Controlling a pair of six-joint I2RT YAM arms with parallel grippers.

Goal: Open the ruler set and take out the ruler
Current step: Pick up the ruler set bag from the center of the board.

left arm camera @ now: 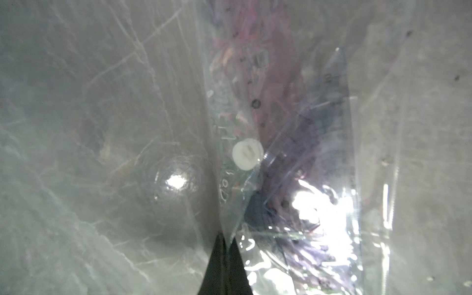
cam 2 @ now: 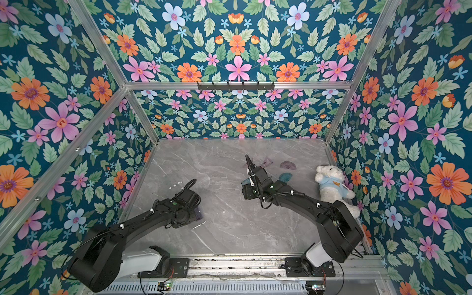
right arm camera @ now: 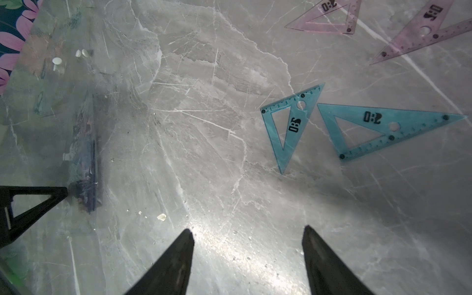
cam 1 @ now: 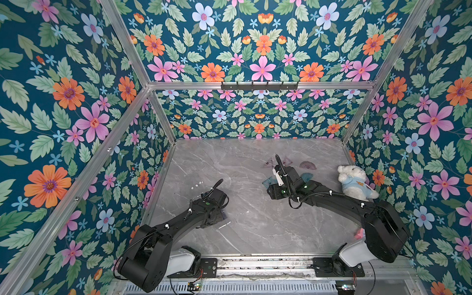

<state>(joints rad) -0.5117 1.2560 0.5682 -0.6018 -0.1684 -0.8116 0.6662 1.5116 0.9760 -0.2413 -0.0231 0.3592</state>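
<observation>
My right gripper black. Table grey marble, white-veined; on it teal set squares, pink set squares, white bear in blue.

Glossy plastic pouch, polished marble table

Grey marble tabletop. Ahead of rt pincer: small blue set sq. just beside larger blue set sq., not touching. Further ahead: pink set sq. & second pink set sq.. Well off to one side: white studs; clear pouch at tips of lt pincer.

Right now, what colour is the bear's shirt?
Light blue shirt, best in a top view.
</observation>
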